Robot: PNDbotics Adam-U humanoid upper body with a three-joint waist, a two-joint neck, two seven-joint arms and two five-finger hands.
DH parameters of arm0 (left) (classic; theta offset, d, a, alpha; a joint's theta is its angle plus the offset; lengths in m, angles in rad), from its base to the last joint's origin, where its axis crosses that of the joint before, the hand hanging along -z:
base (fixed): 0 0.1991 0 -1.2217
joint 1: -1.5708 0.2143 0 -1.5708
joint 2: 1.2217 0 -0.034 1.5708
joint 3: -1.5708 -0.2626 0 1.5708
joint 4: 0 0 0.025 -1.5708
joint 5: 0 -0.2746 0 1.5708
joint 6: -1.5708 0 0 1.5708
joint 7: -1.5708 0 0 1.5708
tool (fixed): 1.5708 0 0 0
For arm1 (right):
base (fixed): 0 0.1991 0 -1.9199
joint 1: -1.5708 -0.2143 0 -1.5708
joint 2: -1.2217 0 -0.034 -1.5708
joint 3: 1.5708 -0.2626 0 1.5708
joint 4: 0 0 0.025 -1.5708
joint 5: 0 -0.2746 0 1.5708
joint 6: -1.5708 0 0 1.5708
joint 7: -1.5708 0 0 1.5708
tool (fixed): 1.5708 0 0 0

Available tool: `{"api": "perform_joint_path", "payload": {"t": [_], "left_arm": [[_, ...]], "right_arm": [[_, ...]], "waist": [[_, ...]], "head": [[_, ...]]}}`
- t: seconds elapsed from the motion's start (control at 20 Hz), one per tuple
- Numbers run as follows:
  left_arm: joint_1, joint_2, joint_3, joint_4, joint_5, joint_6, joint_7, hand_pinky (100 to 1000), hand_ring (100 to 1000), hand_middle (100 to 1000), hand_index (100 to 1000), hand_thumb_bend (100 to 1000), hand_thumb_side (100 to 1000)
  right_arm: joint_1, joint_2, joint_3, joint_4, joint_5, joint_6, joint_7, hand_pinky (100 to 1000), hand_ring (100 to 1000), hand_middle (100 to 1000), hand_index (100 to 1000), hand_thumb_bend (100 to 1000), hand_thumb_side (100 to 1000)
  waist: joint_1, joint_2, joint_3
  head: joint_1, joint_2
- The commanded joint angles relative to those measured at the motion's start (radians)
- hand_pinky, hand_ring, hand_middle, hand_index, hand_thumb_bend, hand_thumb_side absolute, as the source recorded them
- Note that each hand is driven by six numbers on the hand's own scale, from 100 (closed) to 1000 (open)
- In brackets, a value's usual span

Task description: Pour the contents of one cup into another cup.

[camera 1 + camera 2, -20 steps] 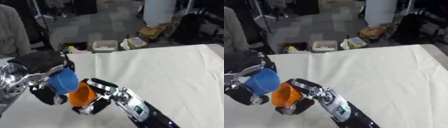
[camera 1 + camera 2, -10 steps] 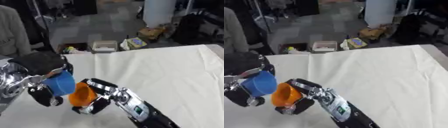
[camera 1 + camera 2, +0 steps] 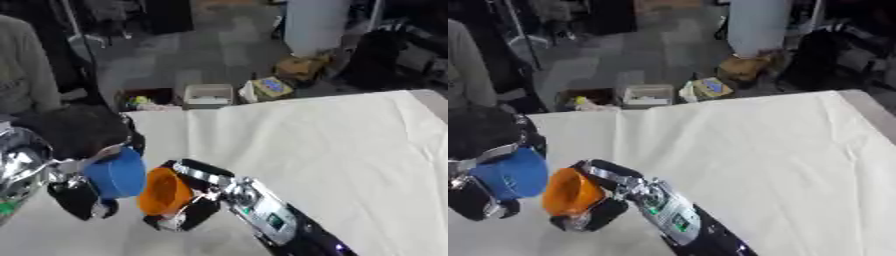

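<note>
A blue cup [image 3: 116,175] hangs above the table's left side, tilted, with my left hand [image 3: 74,200] curled round it. Right beside it is an orange cup [image 3: 164,191], tipped on its side with its mouth toward the blue cup, and my right hand [image 3: 194,212] is shut on it from below and behind. The two cups' rims nearly touch. What is inside either cup is hidden. The right forearm [image 3: 271,220] runs off toward the lower right.
A white cloth [image 3: 332,145] covers the table, with a wide bare stretch to the right. Beyond the far edge, on the floor, stand small boxes [image 3: 208,95] and bags [image 3: 271,89]. A person's sleeve [image 3: 26,75] shows at the far left.
Both cups have sunk slightly and stay close together. The orange cup has kept about the same tilt.
</note>
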State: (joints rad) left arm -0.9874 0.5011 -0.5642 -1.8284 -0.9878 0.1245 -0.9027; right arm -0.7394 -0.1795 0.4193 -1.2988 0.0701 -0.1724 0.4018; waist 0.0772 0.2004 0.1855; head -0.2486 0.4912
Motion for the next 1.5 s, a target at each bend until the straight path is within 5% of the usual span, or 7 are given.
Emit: {"api": "perform_joint_path", "payload": {"t": [0.05, 1.5], "left_arm": [[-0.017, 0.029, 0.006, -0.011, -0.019, -0.013, -0.004, 100, 100, 257, 681, 366, 100], [-0.003, 0.023, -0.049, 0.072, -0.077, -0.128, -0.004, 100, 100, 250, 683, 364, 100]], "right_arm": [[-0.017, -0.01, -0.006, -0.007, -0.009, 0.004, 0.0, 211, 211, 193, 461, 100, 100], [-0.015, -0.012, -0.009, -0.005, -0.034, 0.019, 0.006, 205, 210, 190, 457, 100, 100]], "waist": [[-0.001, -0.021, 0.002], [0.004, -0.02, 0.0]], "head": [[-0.002, -0.008], [0.001, -0.011]]}}
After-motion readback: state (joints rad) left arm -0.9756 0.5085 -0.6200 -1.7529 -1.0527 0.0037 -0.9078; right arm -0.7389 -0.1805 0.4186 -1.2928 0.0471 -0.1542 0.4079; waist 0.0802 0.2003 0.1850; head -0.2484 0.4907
